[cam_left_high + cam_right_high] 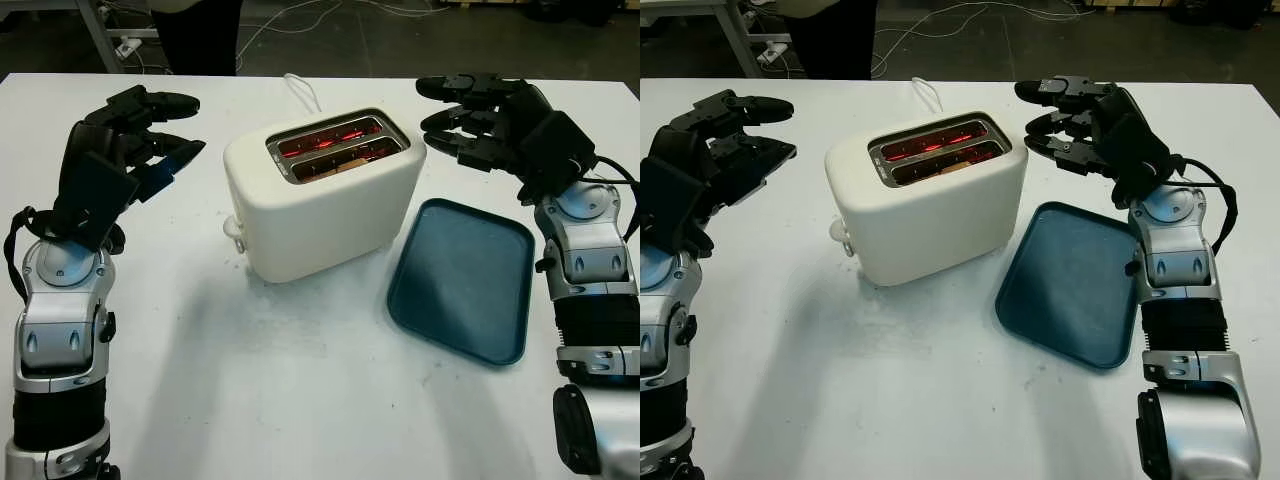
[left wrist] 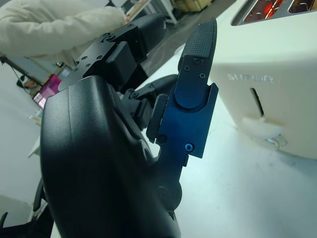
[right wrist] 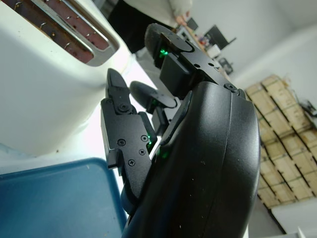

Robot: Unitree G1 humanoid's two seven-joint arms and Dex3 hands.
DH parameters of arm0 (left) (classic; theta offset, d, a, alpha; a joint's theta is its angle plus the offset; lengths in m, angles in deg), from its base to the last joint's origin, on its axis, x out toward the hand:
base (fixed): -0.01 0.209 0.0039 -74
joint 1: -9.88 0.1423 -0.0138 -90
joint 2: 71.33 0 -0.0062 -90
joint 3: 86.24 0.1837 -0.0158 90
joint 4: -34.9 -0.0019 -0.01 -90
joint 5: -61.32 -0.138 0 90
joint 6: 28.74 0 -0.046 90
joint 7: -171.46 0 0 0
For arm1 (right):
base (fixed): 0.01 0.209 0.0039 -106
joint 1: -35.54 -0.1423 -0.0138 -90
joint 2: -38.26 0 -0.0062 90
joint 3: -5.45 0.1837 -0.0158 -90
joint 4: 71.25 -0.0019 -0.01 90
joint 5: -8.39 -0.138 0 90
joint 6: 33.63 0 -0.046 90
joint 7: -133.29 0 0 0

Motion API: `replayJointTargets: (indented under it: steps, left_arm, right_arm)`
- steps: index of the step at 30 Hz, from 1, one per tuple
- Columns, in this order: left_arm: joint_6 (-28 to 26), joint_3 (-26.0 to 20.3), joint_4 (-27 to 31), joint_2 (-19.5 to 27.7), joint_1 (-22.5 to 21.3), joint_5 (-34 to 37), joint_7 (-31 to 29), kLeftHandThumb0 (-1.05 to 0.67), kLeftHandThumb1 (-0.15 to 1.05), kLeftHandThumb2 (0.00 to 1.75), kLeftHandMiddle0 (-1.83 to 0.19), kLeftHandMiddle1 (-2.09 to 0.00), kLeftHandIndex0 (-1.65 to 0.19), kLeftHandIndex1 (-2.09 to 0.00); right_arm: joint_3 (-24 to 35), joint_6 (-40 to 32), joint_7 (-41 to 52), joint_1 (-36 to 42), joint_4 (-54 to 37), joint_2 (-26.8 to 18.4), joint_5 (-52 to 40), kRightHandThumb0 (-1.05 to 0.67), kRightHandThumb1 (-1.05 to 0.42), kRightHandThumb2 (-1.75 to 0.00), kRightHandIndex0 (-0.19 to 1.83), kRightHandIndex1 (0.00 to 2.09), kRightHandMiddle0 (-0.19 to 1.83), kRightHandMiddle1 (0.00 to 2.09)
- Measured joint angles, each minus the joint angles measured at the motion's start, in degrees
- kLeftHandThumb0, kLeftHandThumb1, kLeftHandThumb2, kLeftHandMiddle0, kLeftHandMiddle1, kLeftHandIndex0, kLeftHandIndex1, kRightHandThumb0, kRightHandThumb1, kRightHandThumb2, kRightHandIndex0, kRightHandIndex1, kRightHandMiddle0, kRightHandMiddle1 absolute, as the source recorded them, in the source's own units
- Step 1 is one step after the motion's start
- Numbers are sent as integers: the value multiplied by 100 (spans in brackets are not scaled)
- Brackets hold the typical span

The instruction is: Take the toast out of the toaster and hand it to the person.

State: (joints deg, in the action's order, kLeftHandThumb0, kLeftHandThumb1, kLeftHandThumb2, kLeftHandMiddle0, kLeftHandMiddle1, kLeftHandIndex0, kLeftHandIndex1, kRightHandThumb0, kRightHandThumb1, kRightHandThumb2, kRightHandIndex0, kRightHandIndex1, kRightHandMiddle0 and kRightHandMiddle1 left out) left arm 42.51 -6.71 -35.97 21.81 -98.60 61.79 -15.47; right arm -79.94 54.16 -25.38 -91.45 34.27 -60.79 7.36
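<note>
lab or workshop: stacked cardboard boxes [image 3: 290,148], loose floor cables [image 1: 300,20], monitor [image 3: 218,34], plain white table [image 1: 300,400].

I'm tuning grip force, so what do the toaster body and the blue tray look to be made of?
The toaster body looks like matte cream plastic: soft rounded corners, dull even sheen, a moulded lever knob. Its slot frame looks like brushed metal, brighter and reflective, with red glow inside. The tray looks like dark teal plastic, smooth and semi-matte, with a rounded raised rim. Both are judged by look alone.

- Cream white toaster [image 1: 325,195] stands upright mid-tabletop [image 1: 300,400], both top slots glowing red.
- Toast [image 1: 953,168], pale brown, barely visible, sits deep in the nearer slot.
</note>
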Motion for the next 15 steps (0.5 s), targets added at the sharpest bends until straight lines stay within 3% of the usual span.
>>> replayJointTargets:
  steps: [15]
  left_arm:
    - [-31, -2, 52, 0, 1, -30, 36, -53, 91, 0, -58, -94, -63, -61]
  right_arm:
    - [-1, 2, -4, 0, 1, 1, 0, -1, -92, -16, 44, 89, 77, 1]
